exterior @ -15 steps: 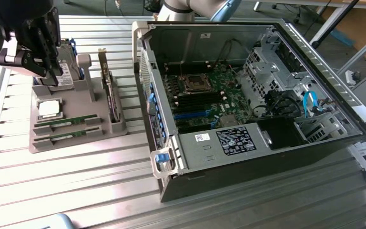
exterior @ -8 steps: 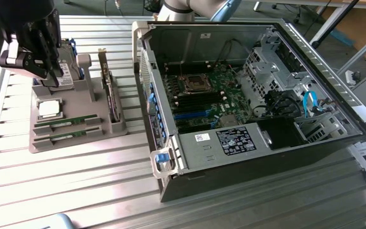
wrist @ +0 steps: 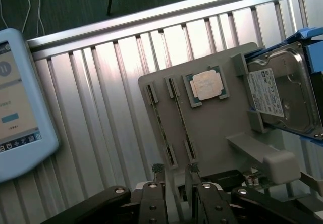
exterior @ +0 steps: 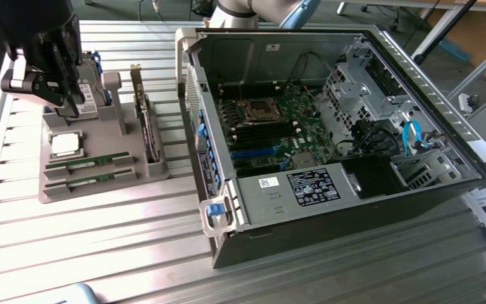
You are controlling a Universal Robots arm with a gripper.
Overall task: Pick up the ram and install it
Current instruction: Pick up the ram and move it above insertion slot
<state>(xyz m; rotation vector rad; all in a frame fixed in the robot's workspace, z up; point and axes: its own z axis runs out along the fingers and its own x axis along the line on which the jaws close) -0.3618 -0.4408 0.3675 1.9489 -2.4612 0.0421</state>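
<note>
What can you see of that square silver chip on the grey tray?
The chip is square, with a dull silver metal lid on a thin green board. It lies flat, lid up, in a shallow square pocket of the grey tray, beside the hard drive. Only the tray touches it.

Open computer case [exterior: 235, 60], processor [wrist: 207, 86], hard drive [wrist: 282, 90]

Open-jawed gripper [wrist: 175, 169] is seen close to one end of the first ram stick [wrist: 161, 128] and the second ram stick [wrist: 183, 123], both seated edge-up in parallel slots of a grey holder [wrist: 217, 128]. A silver processor [wrist: 207, 86] is laid beside them, then a blue-railed hard drive [wrist: 282, 93]. A light-blue touchscreen pendant [wrist: 20, 108] is laid apart on the slatted aluminium table [wrist: 101, 108]
</note>
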